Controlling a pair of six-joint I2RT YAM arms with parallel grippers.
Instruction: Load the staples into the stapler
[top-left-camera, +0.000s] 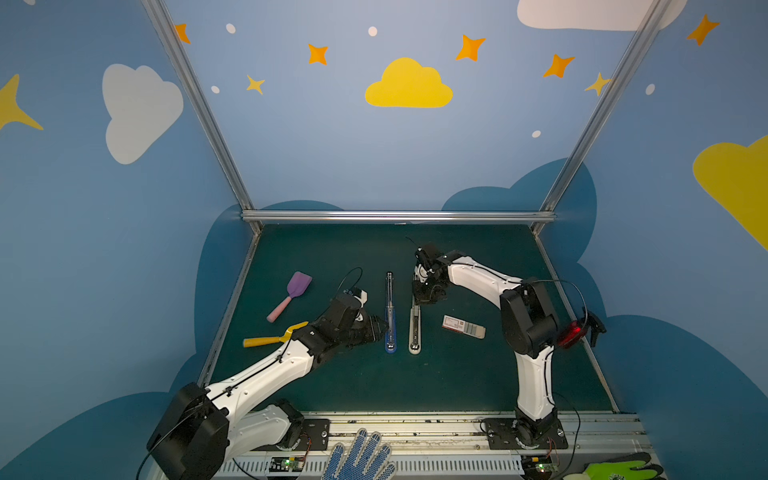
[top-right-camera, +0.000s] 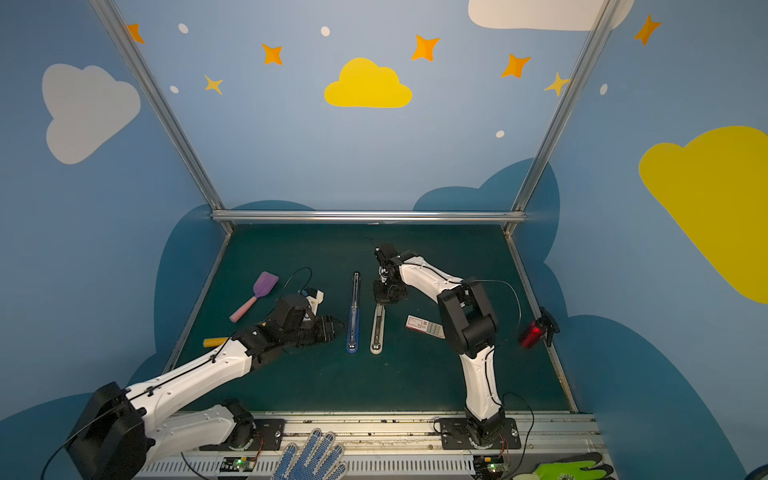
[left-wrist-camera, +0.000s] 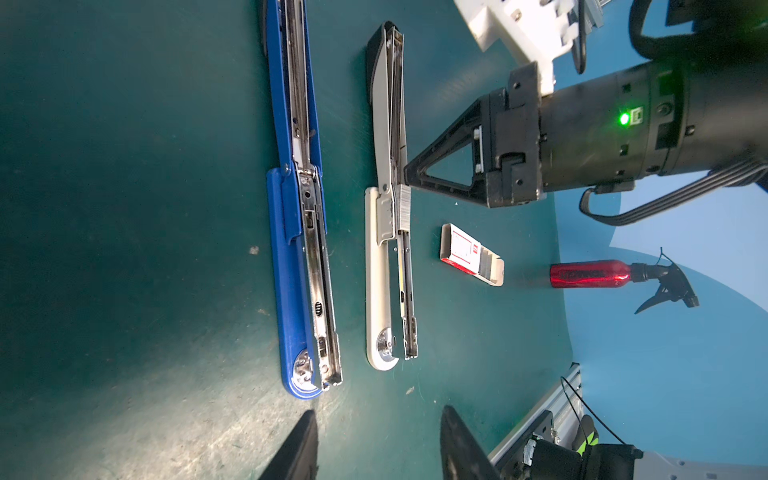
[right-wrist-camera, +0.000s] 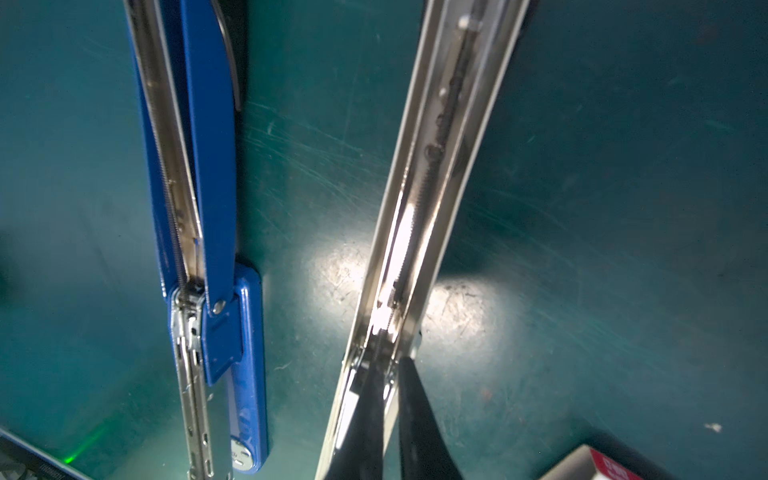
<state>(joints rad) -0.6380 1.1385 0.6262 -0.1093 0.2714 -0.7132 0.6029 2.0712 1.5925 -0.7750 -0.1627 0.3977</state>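
Note:
Two staplers lie opened flat side by side in both top views: a blue stapler (top-left-camera: 390, 316) (top-right-camera: 353, 316) and a white stapler (top-left-camera: 414, 332) (top-right-camera: 377, 332). The staples box (top-left-camera: 463, 326) (left-wrist-camera: 471, 259) lies right of the white one with its beige tray slid partly out. My right gripper (top-left-camera: 417, 305) (right-wrist-camera: 392, 361) points down at the white stapler's hinge. Its jaws are almost together on the end of a short silvery strip of staples (left-wrist-camera: 405, 208) that rests along the magazine. My left gripper (top-left-camera: 384, 328) (left-wrist-camera: 379, 411) stands open and empty, just left of the blue stapler's front end.
A purple spatula (top-left-camera: 291, 297) and a yellow-handled tool (top-left-camera: 270, 340) lie left of my left arm. A red spray bottle (top-left-camera: 571, 332) sits at the table's right edge. A blue-dotted glove (top-left-camera: 359, 457) and a green glove (top-left-camera: 615, 471) lie on the front rail.

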